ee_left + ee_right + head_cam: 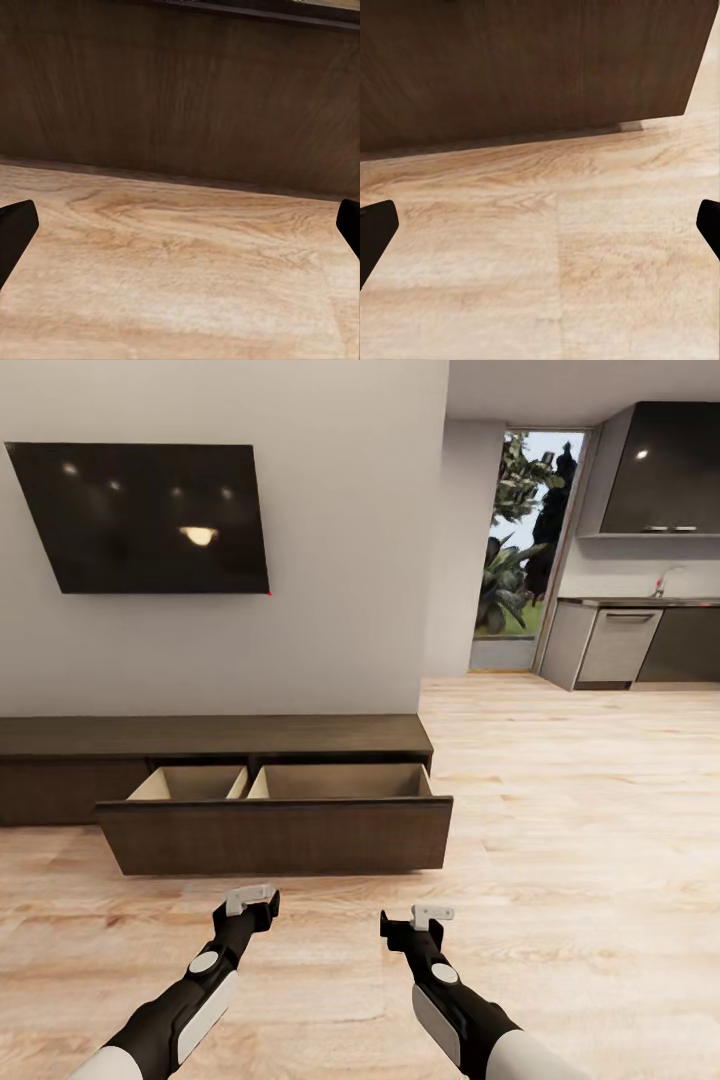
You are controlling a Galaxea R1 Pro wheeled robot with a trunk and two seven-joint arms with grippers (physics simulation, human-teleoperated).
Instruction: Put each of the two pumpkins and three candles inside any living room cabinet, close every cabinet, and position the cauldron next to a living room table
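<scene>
straight ahead of both grippers, just beyond the fingertips, stands the cabinet (215,738) with its wide drawer (275,832) pulled out over the floor (560,840). drawer's long axis runs crosswise to the reach of the arms. tan interior visible in two compartments; nothing seen inside from this angle.

left gripper (250,900) faces the middle of the drawer front; right gripper (430,915) faces its right end, corner just ahead. both about equally near.

both wrist views: black fingertips at opposite frame edges, so each gripper is spread wide, holding nothing.

judgement: pushing the front squarely away would close it.

pumpkins, candles, cauldron, bench: none in sight. no readable writing or brand; wall screen (140,518) blank.
</scene>
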